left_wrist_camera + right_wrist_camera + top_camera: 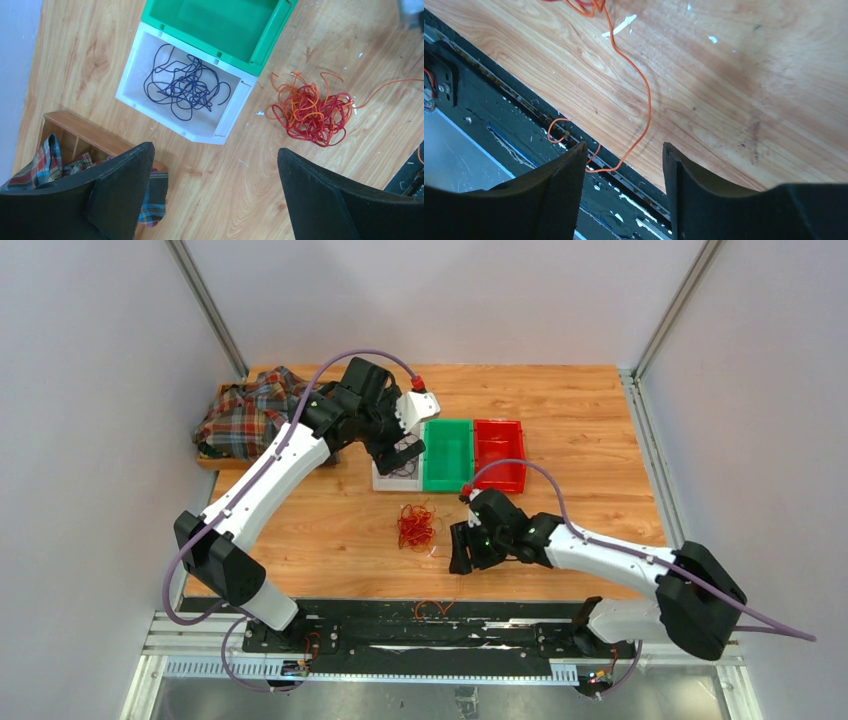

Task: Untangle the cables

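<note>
At the near edge, an orange tail was seen trailing off the surface onto the black rail. The right jaws were held released just above it, probably so that it could be straddled and drawn out. Beyond, the clump of red and orange cables lay knotted on the wood. Farther on, a dark blue cable was coiled alone in the white bin, judged already sorted. The left jaws were held released above that bin, grasping nothing.
</note>
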